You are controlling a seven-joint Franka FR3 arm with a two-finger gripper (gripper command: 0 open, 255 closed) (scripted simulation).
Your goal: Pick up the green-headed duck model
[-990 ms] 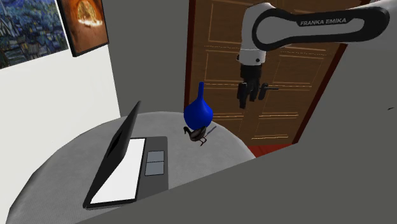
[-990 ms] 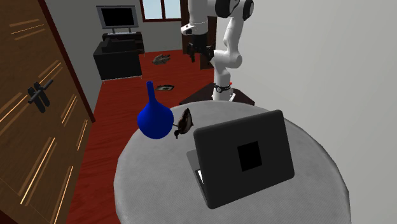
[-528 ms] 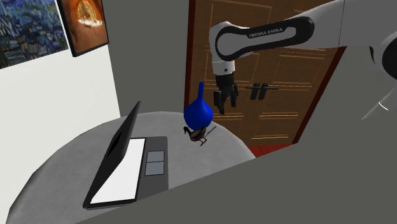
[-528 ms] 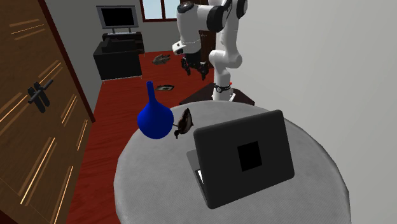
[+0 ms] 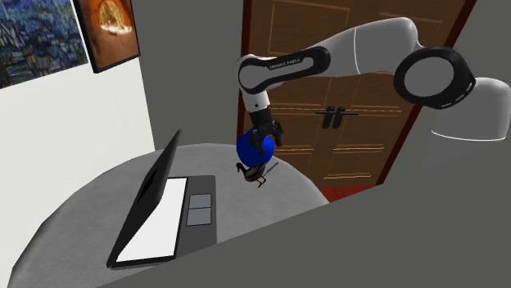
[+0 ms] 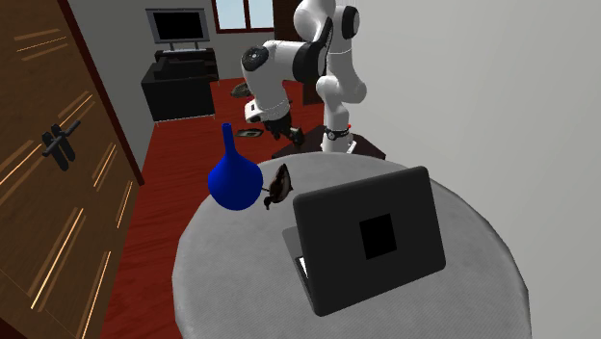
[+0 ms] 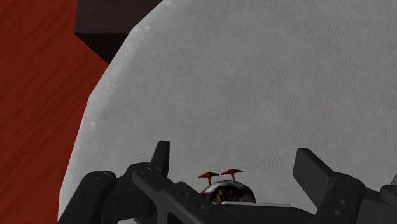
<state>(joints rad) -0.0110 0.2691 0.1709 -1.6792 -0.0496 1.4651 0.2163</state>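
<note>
Down over the round grey table [image 5: 98, 204], the black gripper [image 5: 269, 137] hung above the edge nearest the stand [image 7: 108, 25], its two fingers [image 7: 161, 156] spread well apart and clasping nothing. In the wrist view the duck model [image 7: 224, 186] sat low between those fingers, touched by neither, a dark body with two small orange feet showing. I could not make out the colour of its head.

In the second exterior view the duck model [image 6: 279, 185] stood on the table just beside the round belly of the blue vase [image 6: 234, 178], on the side toward the laptop [image 6: 371, 236]. Whether the two touched could not be told. The gripper [image 6: 287, 133] was above and beyond them, nearer the arm's base.

The vase [image 5: 254, 147] was the one container on the table. It stood upright, bulbous below and narrowing to a thin neck. What lay inside could not be seen.

The laptop [image 5: 160, 204] stood open, with its screen facing away from the second exterior camera, well apart from the gripper. Behind the arm in the shoulder view rose a brown panelled door [image 5: 360, 90], and red floor [image 7: 38, 95] showed past the table's rim.
</note>
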